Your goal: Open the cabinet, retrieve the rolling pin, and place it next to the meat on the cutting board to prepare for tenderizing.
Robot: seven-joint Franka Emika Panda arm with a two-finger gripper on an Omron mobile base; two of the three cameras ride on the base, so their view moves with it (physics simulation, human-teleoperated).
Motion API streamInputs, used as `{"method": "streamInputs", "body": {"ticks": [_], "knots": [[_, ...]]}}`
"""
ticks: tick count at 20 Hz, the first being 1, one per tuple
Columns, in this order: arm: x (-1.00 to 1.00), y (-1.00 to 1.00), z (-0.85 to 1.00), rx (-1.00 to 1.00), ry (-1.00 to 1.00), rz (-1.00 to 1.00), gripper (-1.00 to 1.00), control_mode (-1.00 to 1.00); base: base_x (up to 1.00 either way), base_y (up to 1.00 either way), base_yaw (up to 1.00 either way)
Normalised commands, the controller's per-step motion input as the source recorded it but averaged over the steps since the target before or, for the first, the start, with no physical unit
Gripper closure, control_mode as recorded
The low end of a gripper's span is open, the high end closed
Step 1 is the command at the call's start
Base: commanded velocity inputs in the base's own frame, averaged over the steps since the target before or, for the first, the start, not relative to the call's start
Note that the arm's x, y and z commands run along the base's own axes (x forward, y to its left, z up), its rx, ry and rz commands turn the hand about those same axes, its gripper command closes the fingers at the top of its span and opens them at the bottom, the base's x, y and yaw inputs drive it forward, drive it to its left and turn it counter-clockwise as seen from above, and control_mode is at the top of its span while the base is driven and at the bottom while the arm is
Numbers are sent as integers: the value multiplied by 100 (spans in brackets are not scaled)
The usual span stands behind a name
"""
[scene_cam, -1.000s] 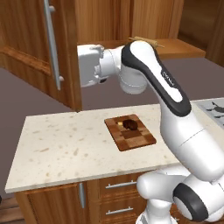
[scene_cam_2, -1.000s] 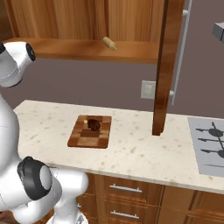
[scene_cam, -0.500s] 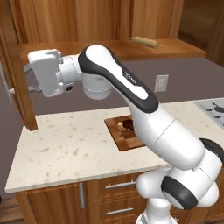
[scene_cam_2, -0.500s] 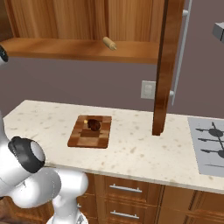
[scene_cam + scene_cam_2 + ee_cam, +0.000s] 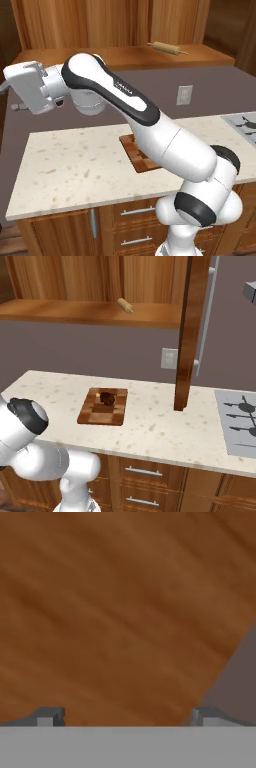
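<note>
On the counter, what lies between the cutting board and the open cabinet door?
In the right base view, nothing: only bare speckled counter separates the cutting board, which carries the meat, from the lower end of the open cabinet door.

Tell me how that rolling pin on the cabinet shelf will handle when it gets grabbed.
The rolling pin looks like a solid wooden cylinder, so probably stiff. Being round, it may roll along the shelf if nudged. Its slim ends seem poor grip spots; the middle looks safer.

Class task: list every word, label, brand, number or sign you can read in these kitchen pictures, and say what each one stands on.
One text: small white lettering on the black band of the upper arm link in the left base view, reading "FRANKA".
No lettering appears on the cabinet, cutting board or wall outlet.
</note>
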Motion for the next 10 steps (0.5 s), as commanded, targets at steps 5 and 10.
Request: {"method": "streamInputs", "body": {"ticks": [5,10], "knots": [[0,-59,0,-10,-24,-5,-100,-100,0,0,0],[0,-80,0,-8,-24,-7,-100,-100,0,0,0]]}}
